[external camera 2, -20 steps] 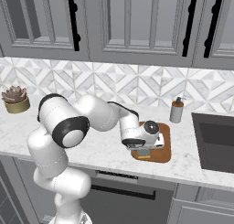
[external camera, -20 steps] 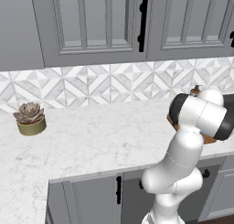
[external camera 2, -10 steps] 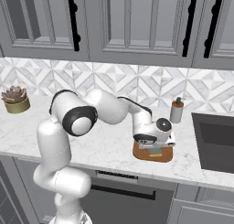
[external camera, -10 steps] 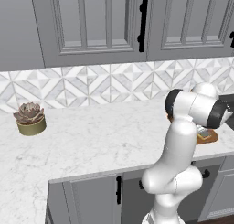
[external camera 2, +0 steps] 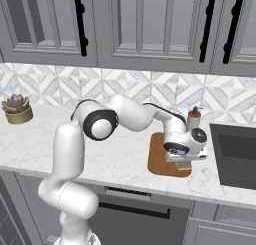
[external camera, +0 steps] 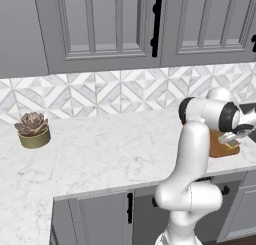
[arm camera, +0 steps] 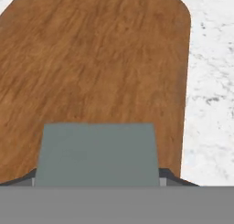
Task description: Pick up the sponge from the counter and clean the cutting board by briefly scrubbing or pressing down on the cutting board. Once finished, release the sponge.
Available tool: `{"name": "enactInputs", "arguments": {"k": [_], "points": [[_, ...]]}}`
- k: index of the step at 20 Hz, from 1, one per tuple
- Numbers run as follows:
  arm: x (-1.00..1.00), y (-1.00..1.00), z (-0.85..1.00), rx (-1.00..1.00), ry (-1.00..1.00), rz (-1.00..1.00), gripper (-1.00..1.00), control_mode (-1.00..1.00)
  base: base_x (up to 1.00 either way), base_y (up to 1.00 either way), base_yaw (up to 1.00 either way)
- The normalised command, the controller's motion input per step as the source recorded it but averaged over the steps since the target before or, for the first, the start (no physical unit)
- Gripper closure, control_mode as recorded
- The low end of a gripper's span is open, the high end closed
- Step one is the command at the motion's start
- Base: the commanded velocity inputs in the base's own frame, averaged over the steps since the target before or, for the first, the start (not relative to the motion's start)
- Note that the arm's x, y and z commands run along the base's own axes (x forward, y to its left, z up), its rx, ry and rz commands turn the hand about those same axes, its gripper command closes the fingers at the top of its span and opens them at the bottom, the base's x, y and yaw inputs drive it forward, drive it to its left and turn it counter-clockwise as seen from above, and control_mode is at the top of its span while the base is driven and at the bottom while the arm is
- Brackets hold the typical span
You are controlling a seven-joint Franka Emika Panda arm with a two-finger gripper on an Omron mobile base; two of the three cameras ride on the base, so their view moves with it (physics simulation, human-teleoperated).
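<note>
Grey-green sponge [arm camera: 97, 153] in gripper [arm camera: 97, 179] over reddish-brown cutting board [arm camera: 91, 58].

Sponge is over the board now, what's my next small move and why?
Probably press straight down a little: the gripper holds the sponge over the cutting board, but the pictures cannot settle whether it touches the wood. Then scrub briefly.

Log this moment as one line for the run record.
phase: scrubbing | gripper: shut on sponge | sponge: over cutting board, near its edge | board: on counter | release: not yet done
</note>
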Motion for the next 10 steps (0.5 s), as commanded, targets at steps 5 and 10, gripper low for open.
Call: {"name": "enactInputs", "arguments": {"k": [5,10], "points": [[-0.3,-0.73,-0.33,-0.1,-0.04,0.0,1.0,-1.0,0.0,0.0,0.0],[-0.52,0.15,0.02,-0.02,-0.05,0.11,1.0,-1.0,0.0,0.0,0.0]]}}
